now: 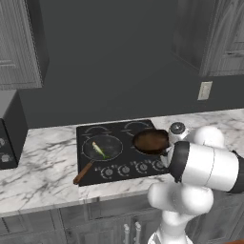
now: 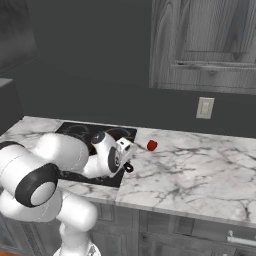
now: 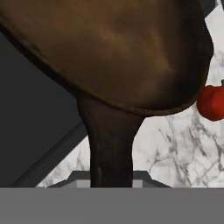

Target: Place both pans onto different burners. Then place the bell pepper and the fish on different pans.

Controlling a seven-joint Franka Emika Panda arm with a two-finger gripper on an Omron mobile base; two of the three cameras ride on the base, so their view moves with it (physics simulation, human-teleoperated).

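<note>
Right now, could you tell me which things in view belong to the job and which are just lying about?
Belonging to the job:
- black pan on a burner, with the fish in it
- brown pan, its handle in the shut tool
- bell pepper on the counter
- cooktop

Lying about:
- wall outlet

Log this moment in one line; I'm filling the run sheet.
hand: shut on brown pan handle | black pan: on burner, holds fish | bell pepper: on counter

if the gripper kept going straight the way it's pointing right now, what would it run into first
The gripper is shut on the brown pan's handle, so the pan's bowl lies straight ahead. Beyond it, off to one side, sits the bell pepper; depth there is unclear.
</note>
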